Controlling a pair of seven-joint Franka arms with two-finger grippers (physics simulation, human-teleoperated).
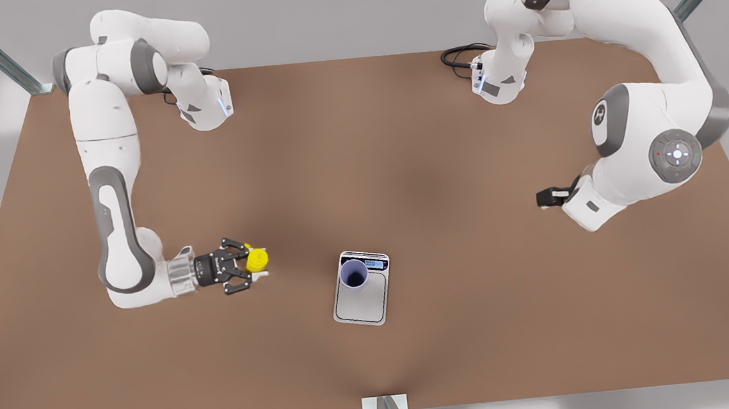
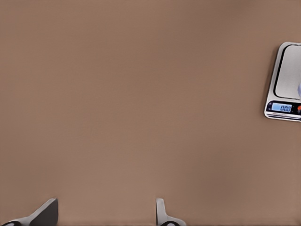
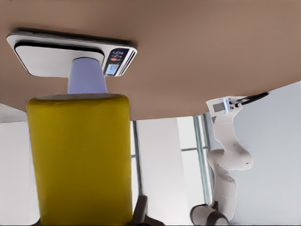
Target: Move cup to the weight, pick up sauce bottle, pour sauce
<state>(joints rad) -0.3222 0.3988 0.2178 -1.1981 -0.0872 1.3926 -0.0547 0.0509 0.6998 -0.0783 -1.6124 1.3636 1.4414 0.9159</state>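
Jaws of the right gripper (image 1: pixel 248 271) pinch the sauce bottle (image 1: pixel 256 259) on the front view's left; the left gripper (image 2: pixel 107 214) has its fingers spread over bare table (image 1: pixel 475 325), waiting. I see the cup (image 1: pixel 353 274) on the weight (image 1: pixel 363 299), next to its display. Display reads roughly 0.00, digits hard to make out. The bottle's nozzle is hidden from me.
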